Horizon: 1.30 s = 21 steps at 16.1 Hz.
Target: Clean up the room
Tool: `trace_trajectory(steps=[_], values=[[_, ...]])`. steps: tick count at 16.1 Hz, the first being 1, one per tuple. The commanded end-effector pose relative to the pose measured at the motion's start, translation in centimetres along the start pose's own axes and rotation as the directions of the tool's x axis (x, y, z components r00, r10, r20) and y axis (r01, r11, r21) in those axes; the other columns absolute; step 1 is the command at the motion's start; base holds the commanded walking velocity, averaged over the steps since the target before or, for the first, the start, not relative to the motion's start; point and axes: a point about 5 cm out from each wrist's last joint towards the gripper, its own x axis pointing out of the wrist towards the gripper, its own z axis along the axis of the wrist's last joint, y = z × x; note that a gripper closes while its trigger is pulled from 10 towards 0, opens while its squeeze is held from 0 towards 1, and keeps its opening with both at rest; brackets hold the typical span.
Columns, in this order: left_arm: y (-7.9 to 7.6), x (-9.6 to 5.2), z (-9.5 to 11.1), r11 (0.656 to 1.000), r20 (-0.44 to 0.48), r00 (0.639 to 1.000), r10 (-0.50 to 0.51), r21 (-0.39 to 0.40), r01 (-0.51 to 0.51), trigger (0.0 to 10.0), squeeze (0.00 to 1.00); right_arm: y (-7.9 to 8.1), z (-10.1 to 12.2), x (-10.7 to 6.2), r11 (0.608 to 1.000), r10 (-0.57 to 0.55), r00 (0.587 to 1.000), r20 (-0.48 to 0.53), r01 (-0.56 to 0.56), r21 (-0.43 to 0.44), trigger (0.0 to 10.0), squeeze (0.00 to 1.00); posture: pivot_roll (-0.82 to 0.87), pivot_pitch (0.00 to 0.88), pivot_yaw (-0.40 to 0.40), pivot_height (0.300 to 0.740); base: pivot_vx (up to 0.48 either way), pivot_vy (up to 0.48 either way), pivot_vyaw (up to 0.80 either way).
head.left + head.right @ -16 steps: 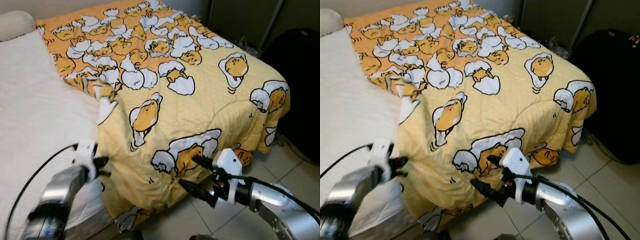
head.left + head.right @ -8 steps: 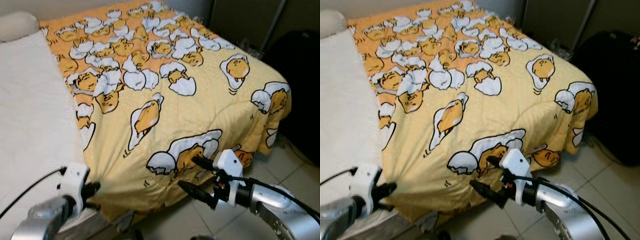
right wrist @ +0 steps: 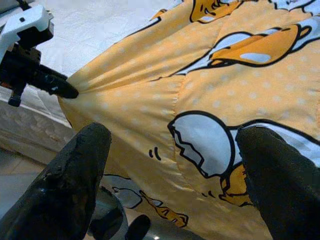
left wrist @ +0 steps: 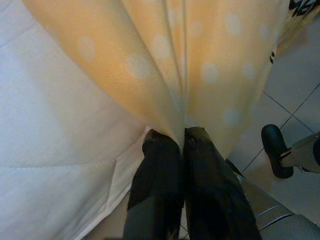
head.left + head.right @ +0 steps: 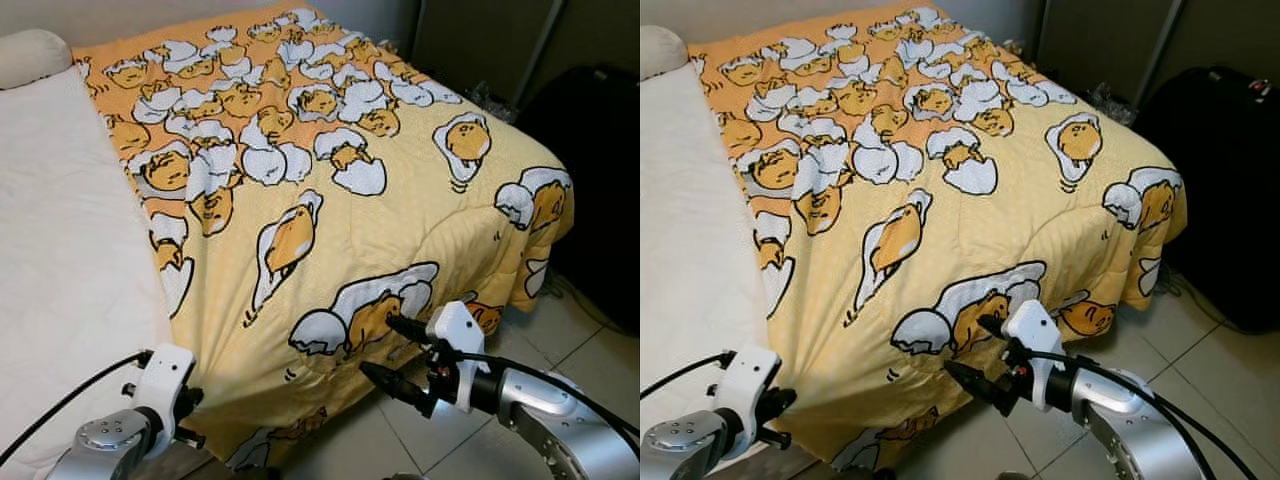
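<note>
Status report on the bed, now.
Left hand shut on blanket corner at the mattress edge. Right hand open, off the blanket's foot edge. Nothing in the way.

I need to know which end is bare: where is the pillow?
The pillow lies at the far left corner of the bed in the left eye view, on the white mattress, beside the yellow blanket.

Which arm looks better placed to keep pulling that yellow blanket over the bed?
Probably the left: the left gripper is already shut on the blanket edge, while the right gripper hangs open beside it.
</note>
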Motion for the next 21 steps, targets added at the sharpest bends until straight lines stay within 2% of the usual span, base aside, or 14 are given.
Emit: trace_trajectory(steps=[1,3,4,5,7,8,10,11,13,14,15,18,21], values=[[0.3,0.0,-0.8,1.000,-0.034,0.999,0.023,-0.007,-0.023,10.0,1.00,0.1,0.8,0.3,1.000,0.000,1.000,0.023,0.001,-0.022,10.0,0.00,-0.18,0.014,0.073,0.740,0.000,0.000,0.00],[1.0,0.0,-0.6,0.997,-0.018,0.997,0.077,0.005,-0.077,10.0,1.00,0.0,1.0,0.3,1.000,-0.021,0.999,0.034,0.021,-0.021,10.0,0.00,-0.17,0.000,0.070,0.740,0.000,0.000,0.00],[1.4,-0.3,-0.2,0.996,0.016,0.996,0.092,0.001,-0.092,10.0,0.53,-0.2,1.1,0.3,0.999,-0.052,0.998,0.040,0.052,-0.011,10.0,0.00,-0.16,0.000,0.071,0.740,0.000,0.000,0.00],[1.5,-0.8,0.3,0.996,0.056,0.995,0.087,0.008,-0.087,10.0,0.00,-0.3,1.0,0.3,0.997,-0.077,0.996,0.043,0.077,-0.005,10.0,0.00,-0.16,0.000,0.071,0.740,0.000,0.000,0.00],[1.4,-1.8,2.7,0.995,0.234,0.969,0.084,0.038,-0.095,10.0,0.00,-1.2,0.7,0.5,0.985,-0.170,0.985,0.037,0.169,0.016,10.0,0.00,-0.14,0.000,0.070,0.740,0.000,0.000,0.00],[0.4,-3.0,6.7,0.996,0.460,0.885,0.068,0.015,-0.084,10.0,0.00,-2.4,0.8,1.0,0.948,-0.316,0.946,0.077,0.313,0.052,10.0,0.00,-0.12,0.000,0.064,0.740,0.000,0.000,0.00],[-0.3,-3.0,8.2,0.996,0.521,0.850,0.074,0.006,-0.090,10.0,0.00,-2.9,1.0,1.3,0.915,-0.402,0.909,0.108,0.394,0.090,10.0,0.00,-0.12,0.000,0.060,0.740,0.000,0.000,0.00],[-1.2,-2.6,9.6,0.994,0.578,0.813,0.074,0.022,-0.106,10.0,0.00,-3.3,1.3,1.4,0.872,-0.485,0.863,0.140,0.467,0.145,10.0,0.00,-0.11,0.000,0.051,0.740,0.000,0.000,0.00],[-1.9,-2.1,10.3,0.994,0.609,0.789,0.083,0.007,-0.109,10.0,0.00,-3.8,1.2,1.3,0.813,-0.573,0.803,0.160,0.533,0.236,10.0,0.00,-0.11,0.000,0.049,0.740,0.000,0.000,-0.40],[-2.6,-1.8,10.9,0.994,0.629,0.772,0.085,0.001,-0.111,10.0,0.00,-4.0,0.8,1.1,0.766,-0.633,0.758,0.159,0.582,0.274,10.0,0.00,-0.10,0.000,0.042,0.740,0.000,0.000,-0.80],[-3.0,-1.6,11.2,0.995,0.642,0.763,0.081,-0.001,-0.105,10.0,0.00,-3.8,0.2,1.0,0.749,-0.653,0.742,0.152,0.603,0.277,10.0,0.00,-0.10,0.000,0.038,0.740,0.000,0.000,-0.80],[-3.2,-1.5,11.1,0.997,0.655,0.753,0.059,-0.001,-0.078,10.0,0.00,-3.1,-0.7,0.9,0.747,-0.654,0.744,0.134,0.607,0.273,10.0,0.00,-0.10,0.000,0.024,0.740,0.000,0.000,-0.80],[-3.1,-1.4,11.0,0.998,0.658,0.751,0.056,-0.008,-0.067,10.0,0.00,-3.1,-0.9,1.0,0.754,-0.648,0.748,0.140,0.605,0.255,10.0,0.00,-0.10,0.000,0.022,0.740,0.277,0.000,-0.80]])
